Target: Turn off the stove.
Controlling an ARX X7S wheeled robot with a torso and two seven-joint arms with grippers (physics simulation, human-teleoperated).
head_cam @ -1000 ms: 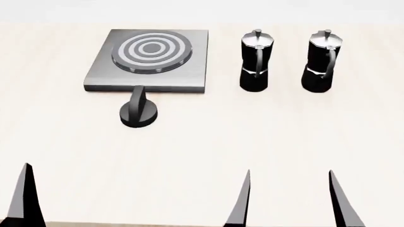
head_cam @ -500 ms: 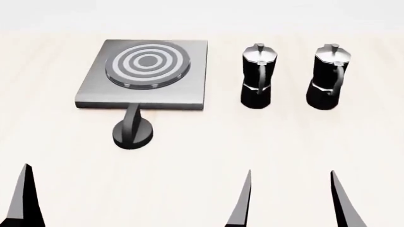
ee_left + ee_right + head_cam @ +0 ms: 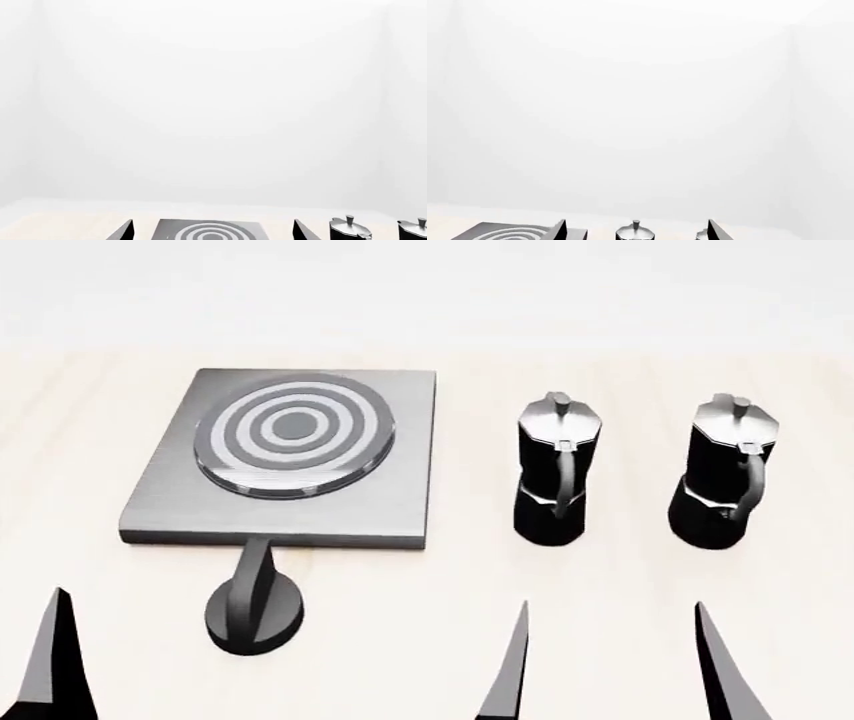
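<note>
The stove (image 3: 400, 490) is a flat grey metal plate with a round ringed burner (image 3: 294, 435), left of centre on the table in the head view. Its black ridged knob (image 3: 254, 615) stands apart, just in front of the plate's near edge. My left gripper (image 3: 212, 232) is open and empty; the stove (image 3: 170, 231) lies ahead between its fingers. In the head view only one left finger (image 3: 54, 660) shows, left of the knob. My right gripper (image 3: 617, 670) is open and empty, to the right of the knob and short of the pots. It also shows in the right wrist view (image 3: 637, 229).
Two black-and-silver moka pots (image 3: 554, 475) (image 3: 725, 475) stand upright to the right of the stove. One pot (image 3: 635, 232) sits between the right fingers in the right wrist view. The light wooden tabletop (image 3: 400, 660) runs to a white wall behind.
In the head view the stove, knob and pots have slid lower and grown larger. The fingertips keep their places at the bottom edge.
</note>
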